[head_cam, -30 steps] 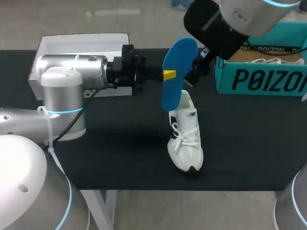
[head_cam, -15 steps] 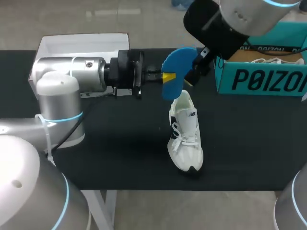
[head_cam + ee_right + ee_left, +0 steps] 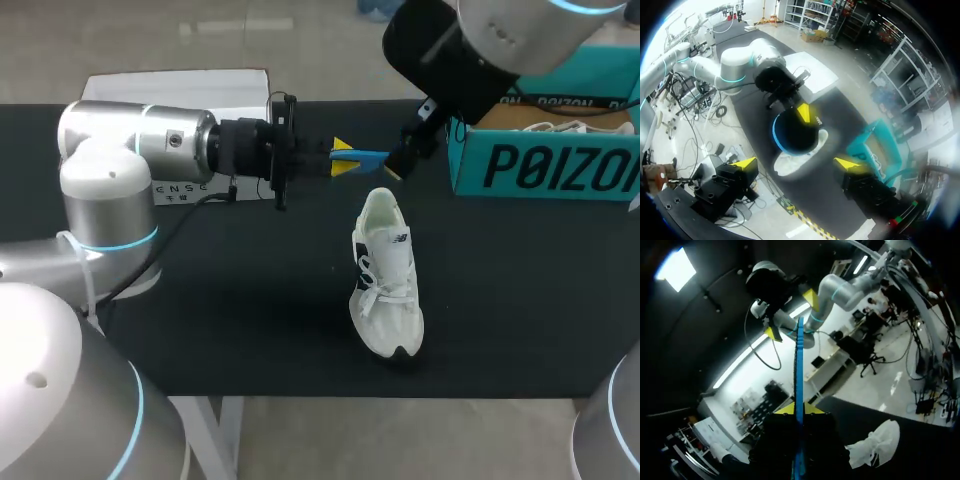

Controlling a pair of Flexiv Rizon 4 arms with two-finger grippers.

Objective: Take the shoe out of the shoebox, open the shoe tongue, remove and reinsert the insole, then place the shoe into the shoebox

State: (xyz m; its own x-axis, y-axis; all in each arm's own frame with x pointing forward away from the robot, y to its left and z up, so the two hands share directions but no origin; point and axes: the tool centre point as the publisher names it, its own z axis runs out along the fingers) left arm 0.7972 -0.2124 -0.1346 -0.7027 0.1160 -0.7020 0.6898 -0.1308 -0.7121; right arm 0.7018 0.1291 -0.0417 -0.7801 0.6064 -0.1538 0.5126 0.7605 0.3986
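My left gripper (image 3: 340, 158) is shut on the blue insole (image 3: 367, 157), held in the air and seen edge-on in the head view, level above the table. In the left wrist view the insole (image 3: 798, 370) runs as a thin blue line up from between my yellow tips (image 3: 799, 410). The white shoe (image 3: 388, 275) stands on the black table (image 3: 250, 290) below the insole, toe toward the front edge. My right gripper (image 3: 408, 150) hangs open just right of the insole's far end. Its wrist view looks down on the insole (image 3: 795, 132), the shoe (image 3: 785, 162) and its own spread tips (image 3: 796, 163).
The teal shoebox (image 3: 540, 150) stands at the back right, with another white shoe inside it. A white box lid (image 3: 180, 88) lies at the back left behind my left arm. The black tabletop ends close in front of the shoe.
My left wrist has rolled, turning the insole from broadside and upright to flat and edge-on. The left arm's body swung a little back and left. The right arm and the shoe have not moved.
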